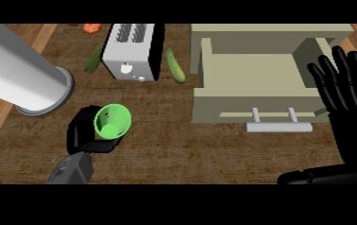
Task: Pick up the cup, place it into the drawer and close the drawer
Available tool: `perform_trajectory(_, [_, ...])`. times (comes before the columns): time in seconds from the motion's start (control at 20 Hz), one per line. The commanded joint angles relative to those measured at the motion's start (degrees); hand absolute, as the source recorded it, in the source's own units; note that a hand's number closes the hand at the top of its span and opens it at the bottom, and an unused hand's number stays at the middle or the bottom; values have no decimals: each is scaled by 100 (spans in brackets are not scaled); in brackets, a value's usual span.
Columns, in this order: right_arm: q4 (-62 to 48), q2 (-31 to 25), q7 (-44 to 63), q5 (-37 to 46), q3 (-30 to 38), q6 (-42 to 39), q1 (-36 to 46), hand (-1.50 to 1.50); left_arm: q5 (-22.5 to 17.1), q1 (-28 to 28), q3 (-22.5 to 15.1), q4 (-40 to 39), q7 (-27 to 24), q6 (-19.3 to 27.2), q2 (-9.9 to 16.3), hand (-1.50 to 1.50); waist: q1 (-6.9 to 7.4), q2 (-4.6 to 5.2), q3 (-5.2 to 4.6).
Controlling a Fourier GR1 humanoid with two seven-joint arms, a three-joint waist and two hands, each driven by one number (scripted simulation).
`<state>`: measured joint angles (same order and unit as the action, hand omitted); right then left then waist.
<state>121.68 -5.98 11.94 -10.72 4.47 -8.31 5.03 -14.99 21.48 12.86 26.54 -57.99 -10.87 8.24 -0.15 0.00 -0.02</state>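
A green cup (113,121) lies tilted on the wooden counter at the lower left, its open mouth facing up and right. My left hand (85,133) is curled round the cup's left side and base, hiding part of it. The beige drawer (251,73) stands pulled open at the right, its inside bare, with a grey handle (277,125) on its front. My right hand (337,84) is open with fingers pointing up, at the right edge beside the drawer.
A silver toaster (130,51) stands at the top centre with a green cucumber (175,65) on its right and another green vegetable (93,59) on its left. A large grey cylinder (31,80) leans at the left. A red item (91,28) sits at the top.
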Motion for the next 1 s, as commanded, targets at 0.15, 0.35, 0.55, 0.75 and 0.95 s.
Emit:
perform_trajectory(0.15, [-88, 115, 13, 264, -132, 189, 144, -150, -50, -135, -265, 967, -254, -439, -228, 150, 43, -14, 2])
perform_trajectory(0.35, [-180, 15, -117, 56, 99, 42, 1, -150, -17, -123, -646, 2206, 735, -263, -177, 150, 108, -58, 17])
perform_trajectory(0.55, [-300, 170, -319, 243, -76, 45, -197, -150, -178, -513, -924, 3535, 1752, -339, -58, 150, 112, -40, 13])
perform_trajectory(0.75, [-343, 77, -321, 251, -27, 9, -42, -150, -299, -485, -1149, 4535, 2447, 95, -447, 150, 67, -22, 7])
perform_trajectory(0.95, [-293, 60, -312, 88, 24, -66, -69, -150, -314, -139, -1224, 4871, 3140, 546, -630, 150, 14, -6, 4])
